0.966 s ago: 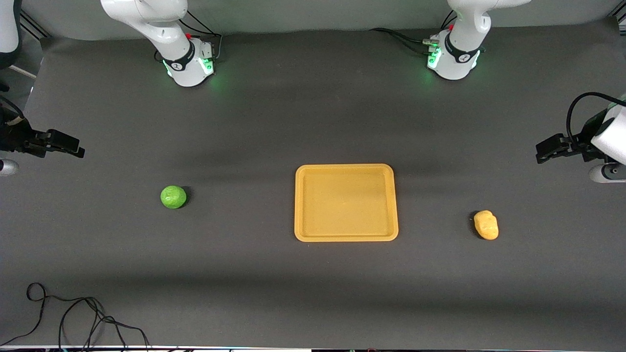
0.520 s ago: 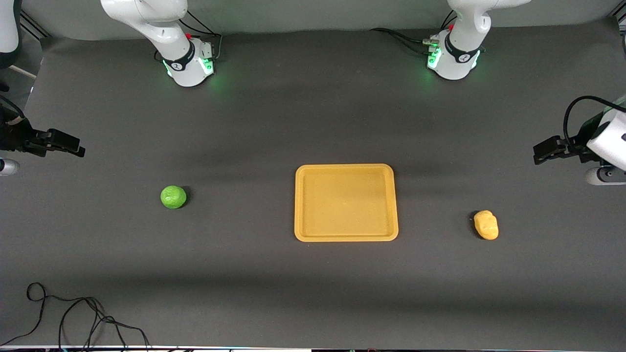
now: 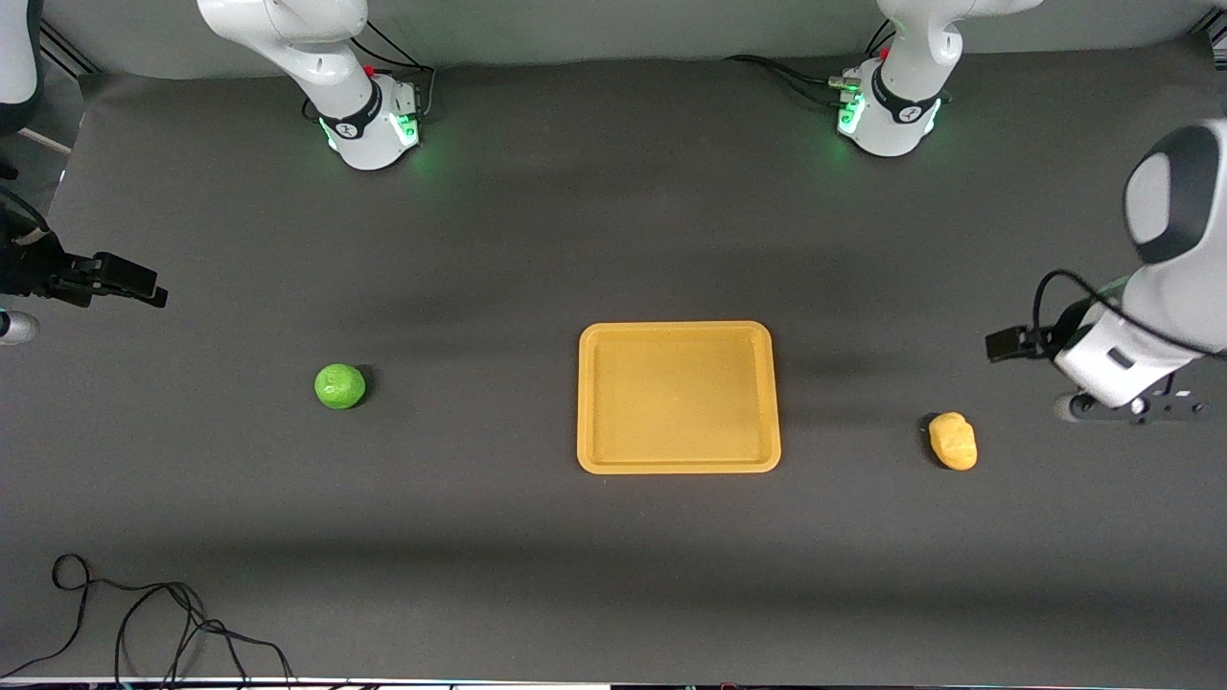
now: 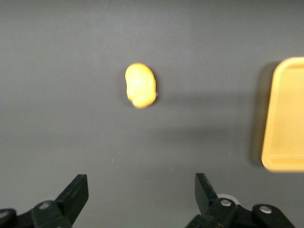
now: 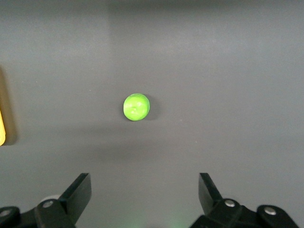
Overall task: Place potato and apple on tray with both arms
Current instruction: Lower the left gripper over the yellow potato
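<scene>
The potato [image 3: 953,441] lay on the bare counter [image 3: 613,575] toward the left arm's end, well apart from the tray [image 3: 679,465], which sat in the middle of the counter with nothing in it. The apple [image 3: 339,386] rested toward the right arm's end, likewise clear of the tray.

The left end effector [image 4: 141,192] hung over the counter near the potato, its fingers spread wide and holding nothing. The right end effector [image 5: 145,192] hung over the counter's edge at the right arm's end, also wide open and empty, with the apple in sight of its wrist camera.

Judging by this, the step in hand was the approach: neither item was gripped. Next, each arm would likely need to centre over its item, descend and close.
</scene>
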You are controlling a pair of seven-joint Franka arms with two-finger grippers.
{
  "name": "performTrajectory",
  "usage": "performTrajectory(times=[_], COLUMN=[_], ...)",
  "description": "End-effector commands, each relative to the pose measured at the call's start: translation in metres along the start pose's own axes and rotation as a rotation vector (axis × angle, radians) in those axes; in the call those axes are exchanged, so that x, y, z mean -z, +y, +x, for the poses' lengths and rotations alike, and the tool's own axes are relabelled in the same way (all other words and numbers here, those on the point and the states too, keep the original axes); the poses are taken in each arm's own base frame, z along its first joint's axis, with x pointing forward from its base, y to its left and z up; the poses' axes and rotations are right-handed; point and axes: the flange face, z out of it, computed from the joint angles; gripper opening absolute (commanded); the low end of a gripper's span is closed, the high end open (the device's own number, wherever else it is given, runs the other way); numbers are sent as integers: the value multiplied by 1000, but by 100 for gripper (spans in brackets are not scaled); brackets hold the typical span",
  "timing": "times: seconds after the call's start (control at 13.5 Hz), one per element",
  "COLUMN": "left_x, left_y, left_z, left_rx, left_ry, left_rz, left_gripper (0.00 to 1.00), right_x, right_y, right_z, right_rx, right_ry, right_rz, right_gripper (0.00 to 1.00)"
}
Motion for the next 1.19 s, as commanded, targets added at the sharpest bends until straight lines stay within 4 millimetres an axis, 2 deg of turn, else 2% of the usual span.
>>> performTrajectory(times=[0.0,0.15,0.3,0.67,0.97,1.04,1.11], left_x=[-81,-139,-173,-222,-242,-247,-249], left_y=[2,-3,-10,-29,-28,-27,-27], left_z=[3,7,16,32,34,34,34], left_rx=[10,16,15,24,31,31,31], left_ry=[68,123,149,230,229,229,227], left_rz=[2,-11,-22,-25,-32,-33,-34], left_gripper=[100,100,100,100,100,98,85], right_x=[4,1,-2,-9,-11,-12,-15], right_y=[-1,-1,-2,-4,-16,-17,-24], right_z=[-6,-6,-5,-5,-5,-6,-7], right_rx=[-16,-14,-13,-13,4,7,19], right_ry=[-3,-9,-14,-20,-20,-19,-11], right_rz=[-19,-17,-14,-10,-12,-12,-12], right_gripper=[100,100,100,100,100,100,100])
